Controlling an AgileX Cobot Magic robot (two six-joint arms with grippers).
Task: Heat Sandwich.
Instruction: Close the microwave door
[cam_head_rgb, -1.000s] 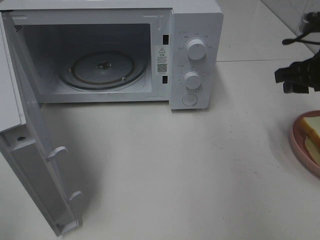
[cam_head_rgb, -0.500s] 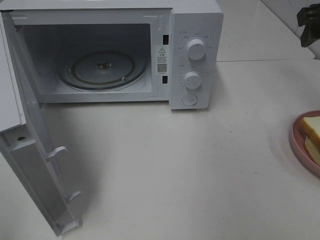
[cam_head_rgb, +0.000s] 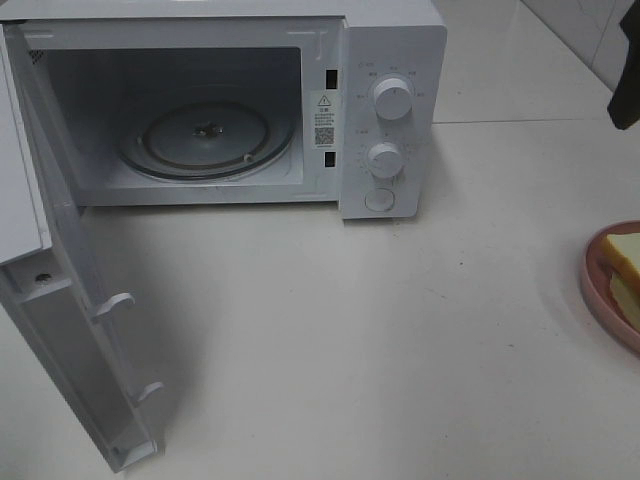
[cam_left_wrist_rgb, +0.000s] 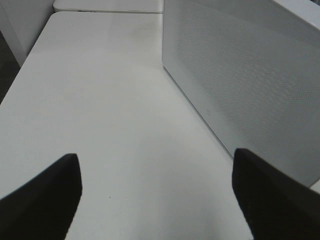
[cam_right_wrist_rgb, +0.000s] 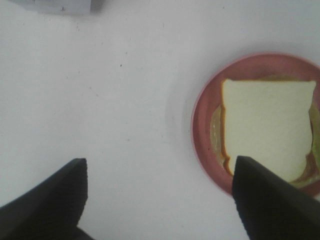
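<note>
The right gripper (cam_right_wrist_rgb: 159, 200) hangs above the counter (cam_right_wrist_rgb: 100, 100) with its jaws wide and nothing between them. Below it and a little to one side, the sandwich (cam_right_wrist_rgb: 265, 127) lies on a pink plate (cam_right_wrist_rgb: 202, 120). The left gripper (cam_left_wrist_rgb: 155, 200) is also wide and empty, beside the microwave (cam_left_wrist_rgb: 250, 75). I think a descent from here may catch only the plate rim and tip the sandwich off.

Both the left gripper (cam_left_wrist_rgb: 155, 195) and right gripper (cam_right_wrist_rgb: 157, 200) seemingly hang spread, empty.
</note>
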